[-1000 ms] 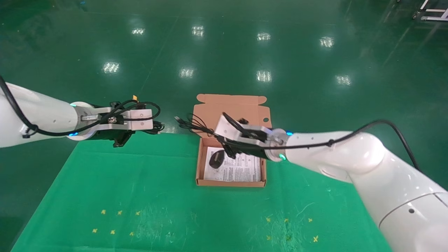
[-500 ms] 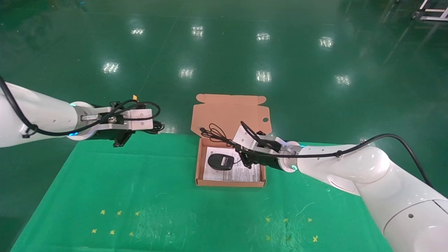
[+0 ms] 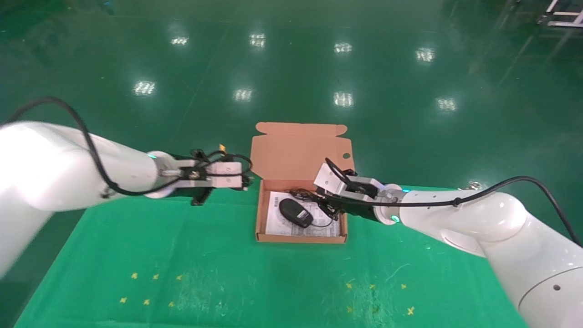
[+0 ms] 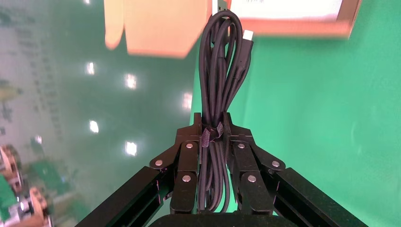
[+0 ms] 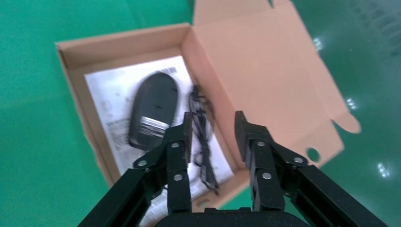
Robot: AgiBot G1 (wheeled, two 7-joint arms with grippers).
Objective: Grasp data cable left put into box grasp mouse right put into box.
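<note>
The box (image 3: 300, 238) stands open at the table's far middle, its flap lid (image 3: 296, 150) leaning back. The mouse (image 3: 296, 212) lies inside on the white printed sheet, its cord (image 3: 303, 196) bunched near the back wall. My right gripper (image 3: 324, 204) hovers open and empty over the box's right side. In the right wrist view the mouse (image 5: 153, 111) and cord (image 5: 203, 142) lie just beyond the open gripper (image 5: 213, 125). My left gripper (image 3: 246, 183) is just left of the box, shut (image 4: 213, 125) on the data cable (image 4: 220, 71) with its silver plug (image 4: 247, 35).
A green cloth (image 3: 205, 255) covers the table, with small yellow cross marks (image 3: 150, 287) near the front. The table's far edge runs just behind the box; beyond it is shiny green floor (image 3: 291, 68).
My right gripper has let go of the mouse's cord over the box after moving a little to the right; the cord has dropped inside. My left arm has carried the data cable rightward, close to the box.
</note>
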